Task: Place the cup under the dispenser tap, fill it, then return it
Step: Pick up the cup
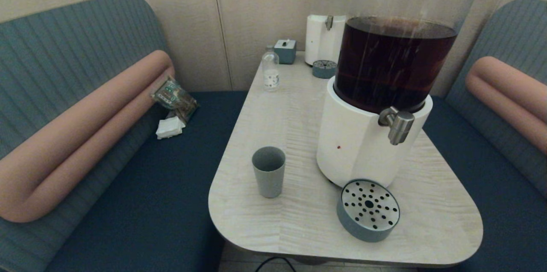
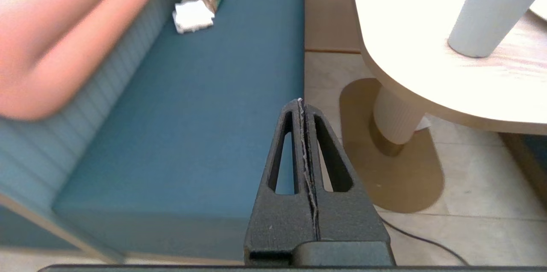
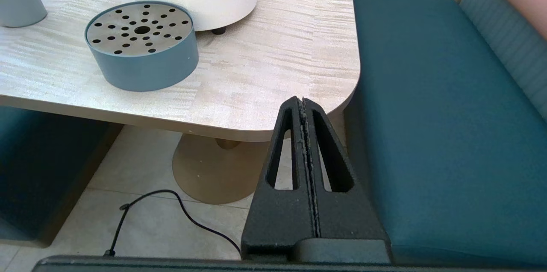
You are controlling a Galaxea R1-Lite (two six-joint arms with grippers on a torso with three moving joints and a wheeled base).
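Observation:
The grey-blue cup (image 1: 269,171) stands upright and empty on the table (image 1: 299,105), left of the big dispenser's white base (image 1: 363,144). Its steel dispenser tap (image 1: 398,124) juts out over the round perforated drip tray (image 1: 368,210), which is bare. In the left wrist view the cup (image 2: 487,11) shows close by on the table. My left gripper (image 2: 301,103) is shut and empty, low beside the table over the bench edge. My right gripper (image 3: 301,101) is also shut and empty, below the table's near right corner. Neither arm shows in the head view.
A second clear-tank dispenser (image 1: 329,20) with its own small drip tray (image 1: 324,68), a clear bottle (image 1: 270,71) and a small grey box (image 1: 285,51) stand at the table's far end. Blue benches (image 1: 141,186) flank the table; a packet (image 1: 174,97) and napkins (image 1: 170,127) lie on the left one. A cable (image 3: 171,216) runs on the floor.

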